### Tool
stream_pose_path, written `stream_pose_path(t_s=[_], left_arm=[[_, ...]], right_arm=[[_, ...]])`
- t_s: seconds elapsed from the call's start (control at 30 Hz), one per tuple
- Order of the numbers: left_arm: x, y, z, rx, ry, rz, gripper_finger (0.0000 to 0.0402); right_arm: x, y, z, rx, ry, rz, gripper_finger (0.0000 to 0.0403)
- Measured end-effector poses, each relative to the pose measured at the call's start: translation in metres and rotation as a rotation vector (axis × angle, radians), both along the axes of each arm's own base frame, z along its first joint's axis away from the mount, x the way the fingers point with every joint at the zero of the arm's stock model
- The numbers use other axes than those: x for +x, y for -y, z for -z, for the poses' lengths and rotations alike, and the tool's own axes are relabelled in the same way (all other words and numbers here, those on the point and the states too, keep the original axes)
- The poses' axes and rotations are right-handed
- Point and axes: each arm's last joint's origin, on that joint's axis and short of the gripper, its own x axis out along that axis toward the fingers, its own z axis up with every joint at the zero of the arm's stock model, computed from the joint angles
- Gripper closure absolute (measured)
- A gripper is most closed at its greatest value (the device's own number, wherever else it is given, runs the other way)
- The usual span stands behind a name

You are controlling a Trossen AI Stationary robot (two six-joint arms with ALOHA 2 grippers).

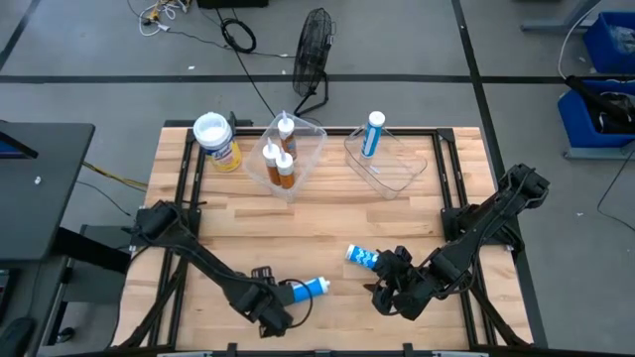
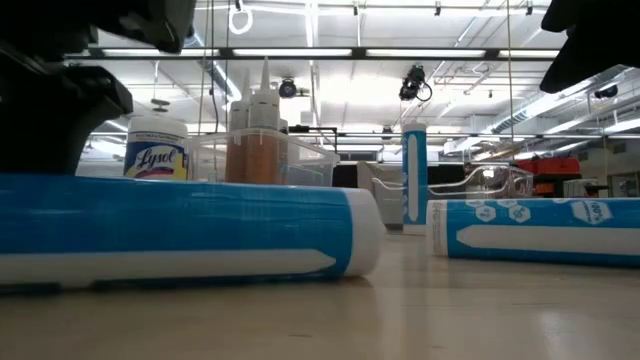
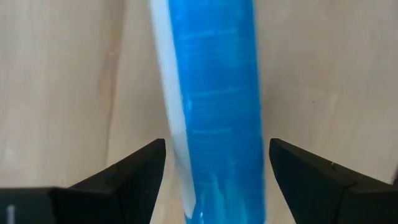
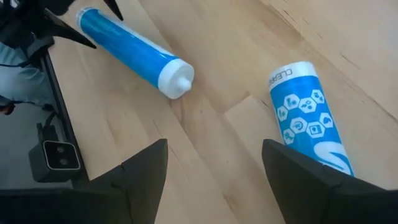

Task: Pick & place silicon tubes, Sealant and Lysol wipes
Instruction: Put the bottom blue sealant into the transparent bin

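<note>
A blue sealant tube (image 1: 310,290) with a white cap lies on the wooden table near its near edge. My left gripper (image 1: 283,302) is open, one finger on each side of the tube's body (image 3: 214,112). A second blue tube (image 1: 362,258) lies just to the right. My right gripper (image 1: 385,294) is open and empty beside its end (image 4: 308,118). The yellow Lysol wipes canister (image 1: 216,139) stands upright at the far left. Slim orange-brown tubes (image 1: 281,159) stand in a clear bin.
A second clear bin (image 1: 397,169) at the far right holds another blue tube (image 1: 373,134) standing upright. Dark frame rails (image 1: 184,188) run along the table's left and right sides. Bare wood lies between the bins and the two lying tubes.
</note>
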Motion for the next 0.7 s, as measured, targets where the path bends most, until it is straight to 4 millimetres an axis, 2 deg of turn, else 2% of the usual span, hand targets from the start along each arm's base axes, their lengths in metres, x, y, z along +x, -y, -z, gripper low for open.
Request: stream_pose_path(t_s=[0.27,0.53,0.7], left_arm=[[0.006,-0.008,0.000,-0.020,-0.017,-0.028,0.0110],[0.010,-0.006,0.021,-0.038,-0.094,-0.028,0.0110],[0.009,-0.005,0.021,-0.031,-0.084,-0.055,0.0120]], right_arm=[[0.000,0.000,0.000,0.010,0.003,0.010,0.0138],[0.001,0.000,-0.001,-0.002,0.021,0.025,0.0138],[0.001,0.000,-0.001,0.004,0.026,0.031,0.0138]])
